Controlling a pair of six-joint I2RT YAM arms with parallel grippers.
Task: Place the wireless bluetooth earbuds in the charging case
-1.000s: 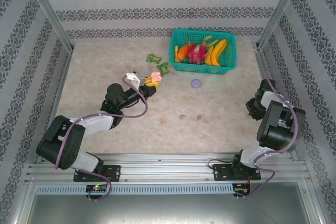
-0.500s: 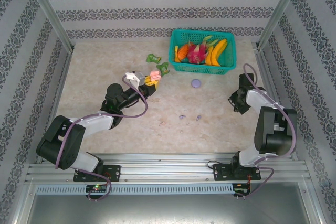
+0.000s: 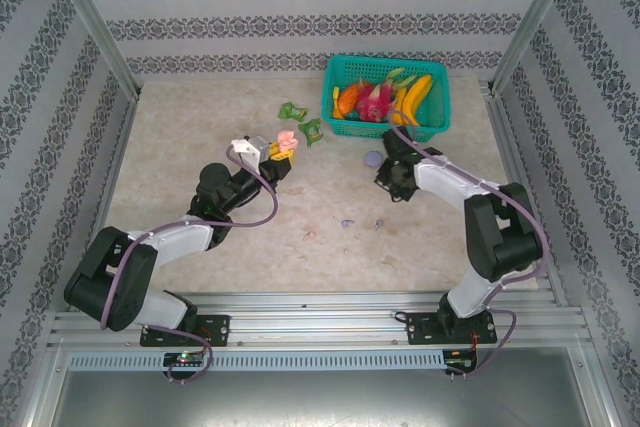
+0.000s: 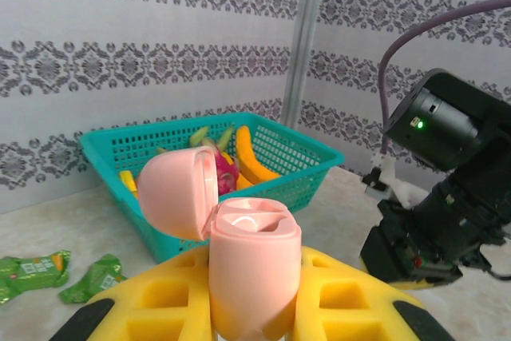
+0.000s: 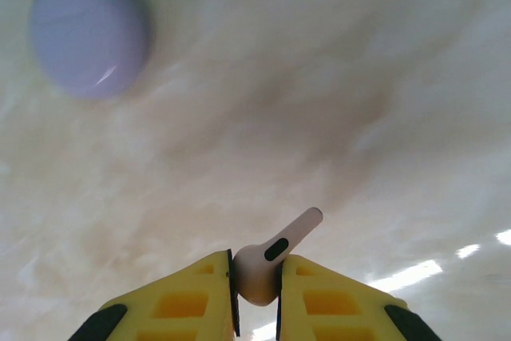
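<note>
Grey wallpaper with a dark ornamental band covers the walls around a beige marbled table. No brand can be read anywhere. The two green wrappers carry a small pale label with dark marks, but the print is too small to read. The left wrist view shows the left gripper clamped on the pink charging case, whose lid is open and whose moulded wells face up. Behind it stands the teal basket with fruit. The right arm is also in that view, with a green light. The right wrist view gives a detail the top view cannot. The right gripper is closed on a pale pink earbud, stem pointing out above the table, with the closed purple case near. From above, two purple earbuds lie on the table between the arms, and a faint pink speck beside them may be another earbud.
</note>
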